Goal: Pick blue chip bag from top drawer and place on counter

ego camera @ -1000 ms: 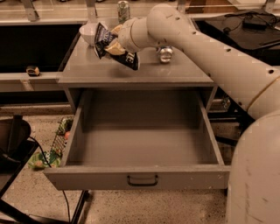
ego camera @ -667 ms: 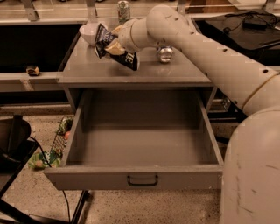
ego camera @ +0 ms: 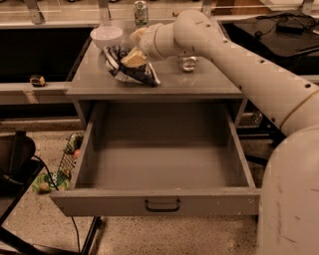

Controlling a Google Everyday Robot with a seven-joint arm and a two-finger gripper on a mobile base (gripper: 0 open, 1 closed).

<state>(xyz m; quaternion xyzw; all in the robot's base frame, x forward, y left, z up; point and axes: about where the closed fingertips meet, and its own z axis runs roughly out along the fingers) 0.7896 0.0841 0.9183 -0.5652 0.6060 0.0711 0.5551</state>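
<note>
The blue chip bag lies crumpled on the left part of the counter, near its front edge. My gripper is right over the bag's top, open, with one tan finger resting against the foil. The arm reaches in from the right. The top drawer is pulled fully out below the counter and is empty inside. Its dark pull handle sits at the centre of its front.
A white bowl stands at the counter's back left, just behind the bag. A can stands behind it, and a small shiny object sits right of the gripper. A wire basket lies on the floor at the left.
The bag was held tilted above the counter; it has dropped and now lies on the counter. The gripper has hardly moved.
</note>
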